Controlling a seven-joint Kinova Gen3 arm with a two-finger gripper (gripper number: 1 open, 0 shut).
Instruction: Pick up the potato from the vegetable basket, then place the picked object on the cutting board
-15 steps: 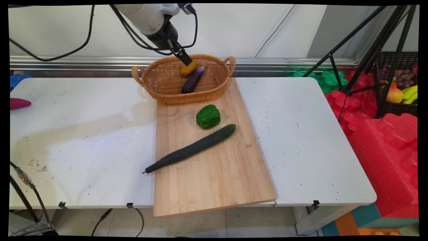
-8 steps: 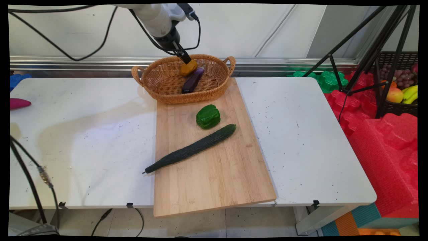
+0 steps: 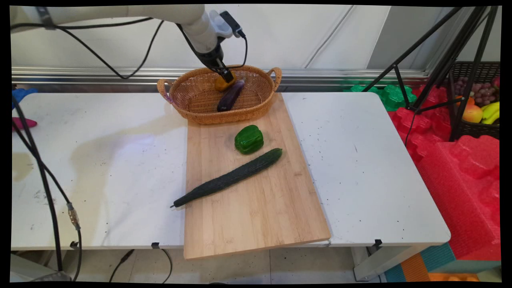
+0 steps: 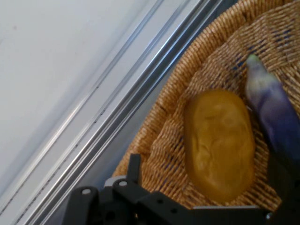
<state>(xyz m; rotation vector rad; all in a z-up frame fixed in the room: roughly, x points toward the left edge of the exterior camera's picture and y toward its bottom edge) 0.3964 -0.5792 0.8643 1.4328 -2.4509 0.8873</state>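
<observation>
Down in the wicker basket [image 3: 188, 112], at the far end of the desk [image 3: 100, 160]: a yellow-brown potato [image 3: 224, 83], lying on the weave near the far rim. Right over it, the gripper [image 3: 229, 77], reaching in from the upper left with black cables looping off the arm. From the hand view, jaws apart, one on each side of the potato [image 4: 219, 145], with basket [image 4: 154, 126] weave showing between the left one and the skin, so clamped on nothing. Just beside the potato, touching or all but touching, a purple eggplant [image 3: 230, 96], slanting down toward the basket's near side; in the hand view [image 4: 274, 112] close along the potato's right flank, very near the right jaw. Little room on that side, more on the other. Behind the rim, only a metal rail and the wall. Out from the basket, a wooden cutting board [image 3: 248, 216], its far end tucked up to the basket and its near end overhanging the desk's edge. On the board, a green bell pepper [image 3: 249, 139], and just beside it a long dark cucumber [image 3: 230, 178], lying diagonally with its stem end poking off the board's left side. Both well apart from the gripper. Further off, a pink object [image 3: 22, 122] at the desk's left edge, a black tripod [image 3: 440, 48] to the right, red foam blocks [image 3: 460, 168] and a dark crate of fruit [image 3: 480, 100] beyond.
</observation>
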